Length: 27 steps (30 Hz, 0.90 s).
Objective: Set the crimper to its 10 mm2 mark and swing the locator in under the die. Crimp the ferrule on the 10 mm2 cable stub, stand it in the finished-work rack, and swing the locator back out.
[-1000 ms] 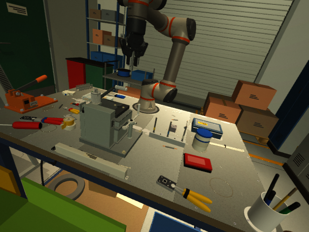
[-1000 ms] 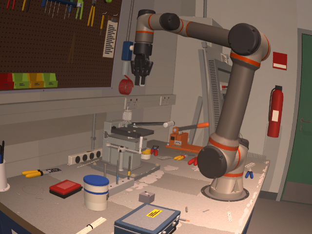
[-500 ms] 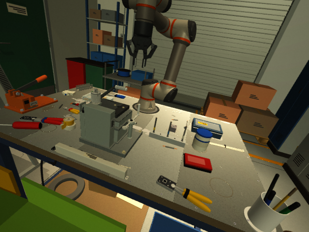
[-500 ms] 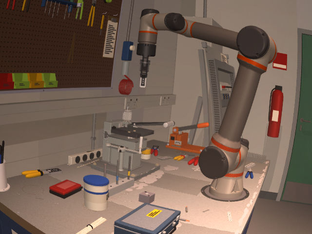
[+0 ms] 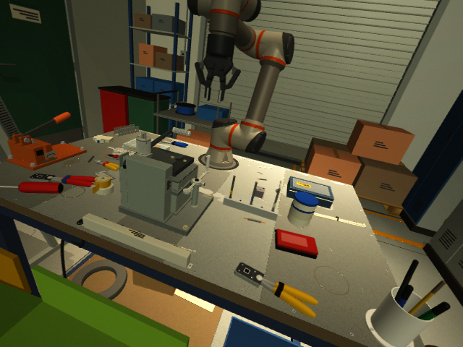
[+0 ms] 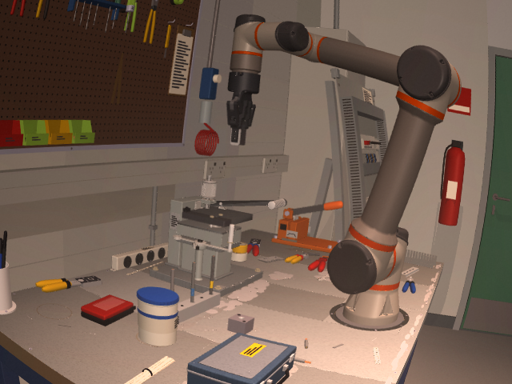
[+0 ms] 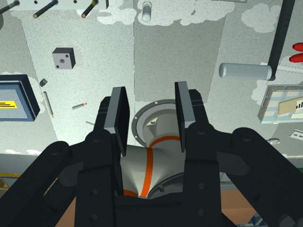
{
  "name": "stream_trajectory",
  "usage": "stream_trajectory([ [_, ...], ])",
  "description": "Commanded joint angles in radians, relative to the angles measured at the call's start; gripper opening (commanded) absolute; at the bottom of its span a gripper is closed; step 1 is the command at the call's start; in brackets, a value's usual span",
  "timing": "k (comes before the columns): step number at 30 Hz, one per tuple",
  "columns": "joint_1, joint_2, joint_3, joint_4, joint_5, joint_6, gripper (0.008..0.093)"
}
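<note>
My gripper (image 5: 214,98) (image 6: 238,140) (image 7: 149,114) hangs high above the bench, out in front of the arm's base (image 7: 156,127). The grey crimper (image 5: 159,183) (image 6: 204,239) stands on the bench below and to one side. Its knurled dial (image 5: 143,143) (image 6: 208,190) sits on top. Its long lever ends in a ribbed grip (image 5: 181,132) (image 6: 277,203) (image 7: 244,71). The locator arm (image 5: 197,183) (image 6: 198,244) juts from the crimper's front. Three cable stubs stand in a grey holder (image 5: 251,205) (image 6: 194,297) (image 7: 58,3). A small grey block (image 5: 259,192) (image 6: 240,323) (image 7: 63,58) with holes sits nearby. The gripper is partly open and holds nothing.
A white tub with a blue lid (image 5: 302,209) (image 6: 158,316) stands near the holder, beside a blue case (image 5: 310,190) (image 6: 242,359) and a red pad (image 5: 296,242) (image 6: 107,308). An orange lever press (image 5: 39,145) (image 6: 297,231) and hand tools lie beyond the crimper.
</note>
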Motion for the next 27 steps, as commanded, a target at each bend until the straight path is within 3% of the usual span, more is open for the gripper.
stream_trajectory([
  [1,0.001,-0.001,0.001,0.000,0.000,0.014,0.0380],
  [27,0.008,-0.016,0.020,-0.005,0.000,0.143,0.0380],
])
